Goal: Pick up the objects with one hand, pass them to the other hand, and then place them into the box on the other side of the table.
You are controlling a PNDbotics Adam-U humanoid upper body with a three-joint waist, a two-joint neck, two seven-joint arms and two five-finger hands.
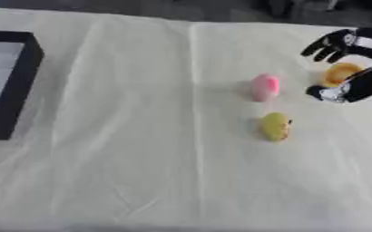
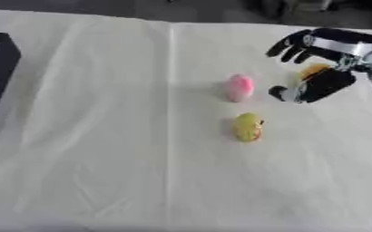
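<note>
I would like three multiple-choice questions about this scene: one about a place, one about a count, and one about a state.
1. Where on the table is the black box?
A. at the left edge
B. at the right edge
C. in the middle

2. How many small objects lie on the cloth, apart from the hand?
A. one
B. two
C. three

3. What is the right hand doing?
A. resting flat on the cloth
B. open around the orange object
C. holding the pink object

Key:
1 A: it shows at the view's left side.
2 C: the pink object, the yellow object and the orange object.
3 B: fingers and thumb bracket the orange object, not visibly closed.
</note>
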